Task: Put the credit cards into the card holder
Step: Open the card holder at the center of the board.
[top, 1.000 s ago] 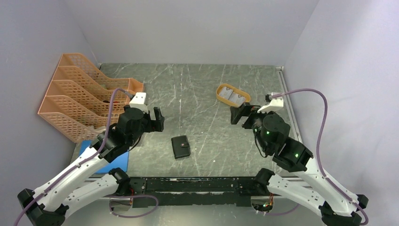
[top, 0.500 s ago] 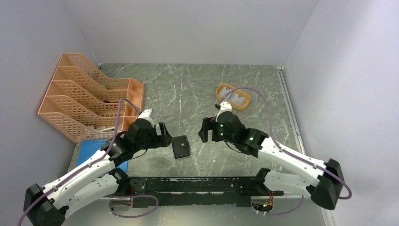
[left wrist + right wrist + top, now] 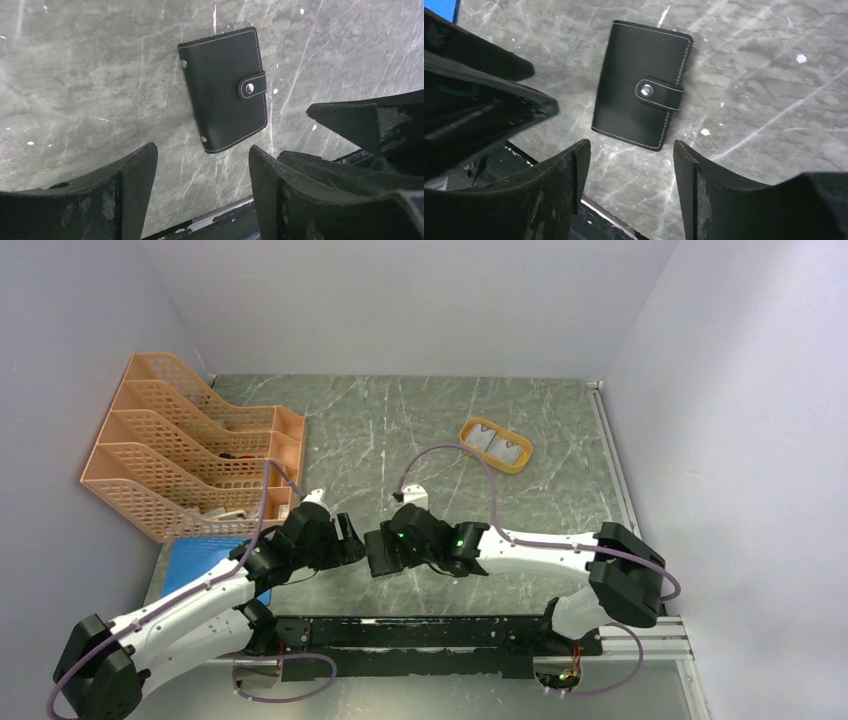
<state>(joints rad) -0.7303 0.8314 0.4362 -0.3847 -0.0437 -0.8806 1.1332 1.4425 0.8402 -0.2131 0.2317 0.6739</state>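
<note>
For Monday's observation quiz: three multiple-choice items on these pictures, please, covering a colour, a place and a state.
1. The card holder's colour? A brown; B black; C blue.
2. Where are the credit cards? A in the orange tray; B inside the card holder; C stacked on it.
3. The card holder is: A spread open; B held aloft; C closed, snapped.
Answers: 1 B, black in both wrist views; 2 A, pale cards lie in the tray; 3 C, folded with snap fastened.
</note>
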